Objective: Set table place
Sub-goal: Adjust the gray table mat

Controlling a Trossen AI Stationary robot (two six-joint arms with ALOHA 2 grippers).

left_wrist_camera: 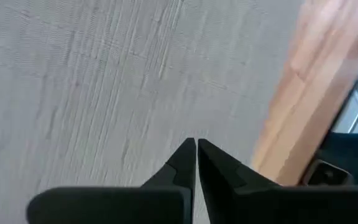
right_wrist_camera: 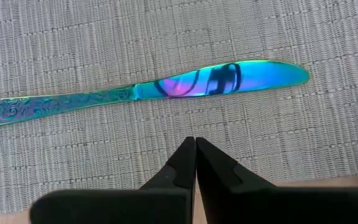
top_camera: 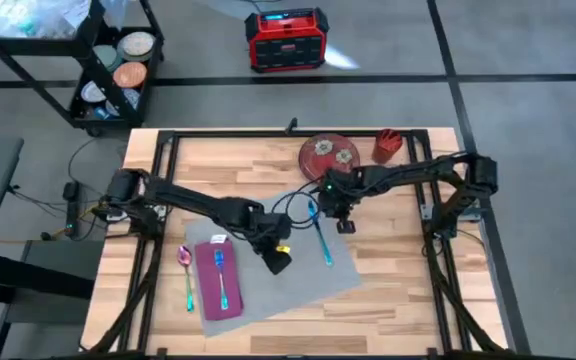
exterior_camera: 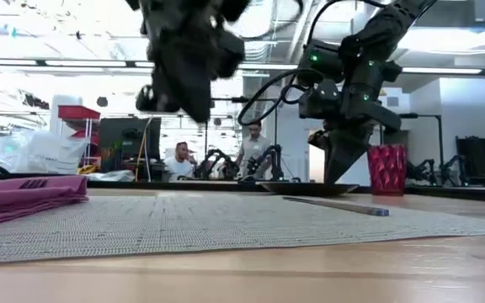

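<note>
- Knife (right_wrist_camera: 142, 90) lies flat on the grey placemat (top_camera: 298, 275), directly under the right hand (right_wrist_camera: 196, 144); in the right wrist view its long axis runs crosswise to the hand's two fingers, blade at one end, patterned handle at the other.
- Right hand sits above the knife's blade end, near the placemat's far right part in the high view (top_camera: 340, 212), its fingers pressed together with nothing between them.
- Left hand (top_camera: 276, 260) hovers over the middle of the placemat, fingers also pressed together and empty; its wrist view shows only bare mat weave and a strip of wooden surface (left_wrist_camera: 309, 99) to one side.
- Plate (top_camera: 329, 155) rests on the surface beyond the placemat's far edge, near the red cup (top_camera: 387, 146); the right arm is the nearer one to both.
- Fork (top_camera: 222, 278) lies on the magenta napkin (top_camera: 216, 283) at the placemat's left part, and the spoon (top_camera: 186, 275) lies just beside the napkin on its outer side, partly on bare wood.
- Judgement: the plate looks like the piece not yet placed, and the open stretch of mat between napkin and knife is where it would fit; the left hand is hanging over that stretch, so it would need to clear off.
- Room for moving: the knife is close to the mat's right edge, and the plate's path would pass near the knife's tip.
</note>
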